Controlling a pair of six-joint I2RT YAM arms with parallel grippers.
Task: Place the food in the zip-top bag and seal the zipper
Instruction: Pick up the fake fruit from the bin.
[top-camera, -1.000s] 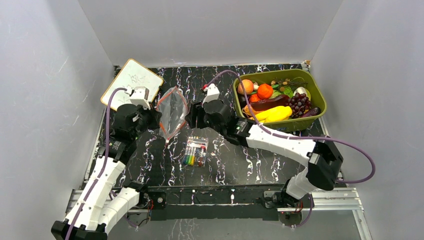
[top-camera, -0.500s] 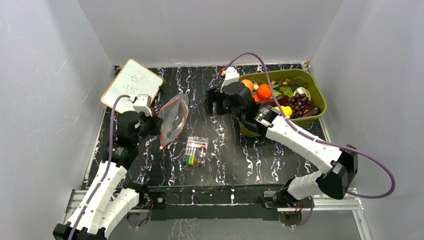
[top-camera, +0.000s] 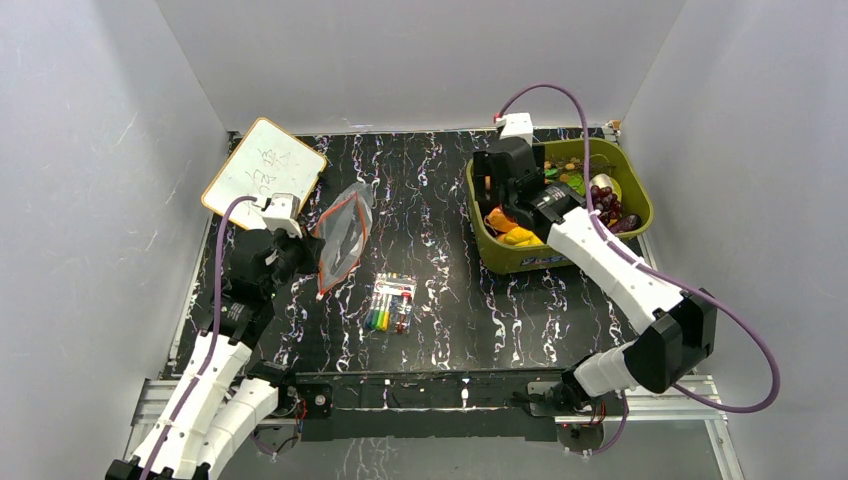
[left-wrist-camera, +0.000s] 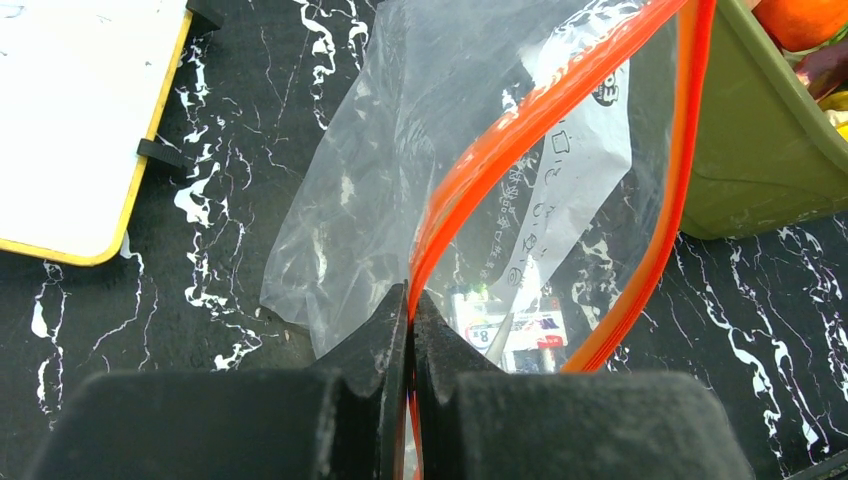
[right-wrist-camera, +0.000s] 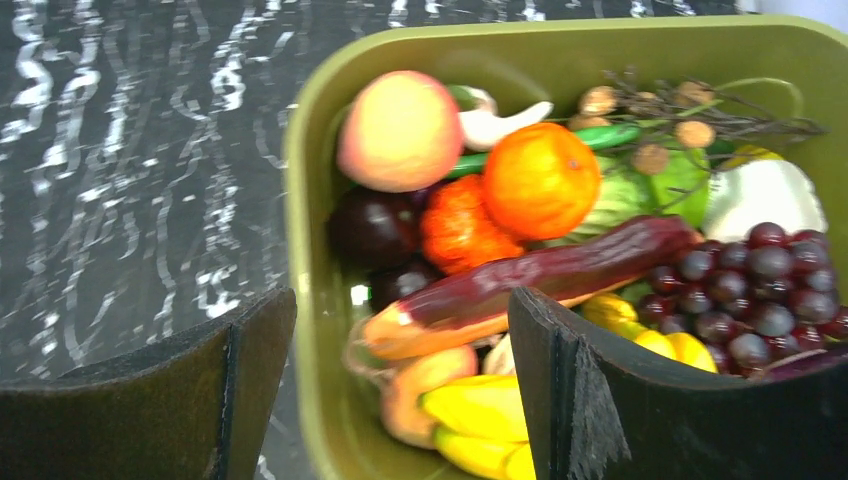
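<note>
We see a black table top with white marble lines (top-camera: 440, 190), shut in by plain grey walls (top-camera: 420, 60). In the upper left of the top view lies a white board with a yellow rim (top-camera: 262, 170). Low down near the middle is a small clear pack of coloured markers (top-camera: 391, 303). In the upper right sits an olive-green plastic bin (top-camera: 520, 262). It holds the food, small plastic toy fruits and vegetables (right-wrist-camera: 540, 180): an orange, a peach, dark grapes, something yellow and a long dark red one. The clear crinkly zip-top bag (top-camera: 342, 232) is left of the middle, between the board and the markers. We cannot tell if it rests on the table. The left arm comes up from the bottom left with a bent elbow. Its left gripper (left-wrist-camera: 410, 312) is pinched tight on the thin red-orange zipper strip (left-wrist-camera: 520, 130), which curves in an open loop at the bag's mouth. The right arm stretches from the lower right up to the bin. Its right gripper (right-wrist-camera: 400, 330) hangs over the bin's left part, jaws wide apart, holding nothing.
</note>
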